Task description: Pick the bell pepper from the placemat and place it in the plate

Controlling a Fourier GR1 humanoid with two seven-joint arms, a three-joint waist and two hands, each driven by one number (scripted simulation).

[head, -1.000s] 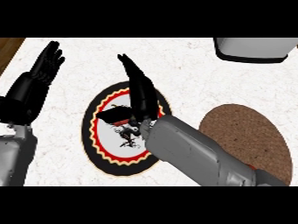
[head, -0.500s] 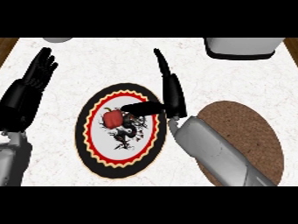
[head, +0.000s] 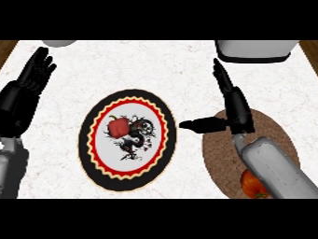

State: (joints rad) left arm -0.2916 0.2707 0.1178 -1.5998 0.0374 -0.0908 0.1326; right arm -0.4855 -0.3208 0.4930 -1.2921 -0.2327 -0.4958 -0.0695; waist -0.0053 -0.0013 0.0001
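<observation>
The red bell pepper lies on the left half of the round plate, which has a black rim, red and cream rings and a dark drawing in its white middle. My right hand hovers to the right of the plate, over the far edge of the brown placemat. It is open, fingers straight and pointing away, thumb stuck out toward the plate, and it holds nothing. My left hand rests open at the left edge, fingers up.
A red-orange round item sits on the placemat's near part, half hidden by my right forearm. A white container stands at the back right, and a white object peeks in at the back left. Wood shows at both counter ends.
My right hand has moved right, from over the plate to above the placemat's edge. The bell pepper stays on the plate, now uncovered. The left hand barely moved.
</observation>
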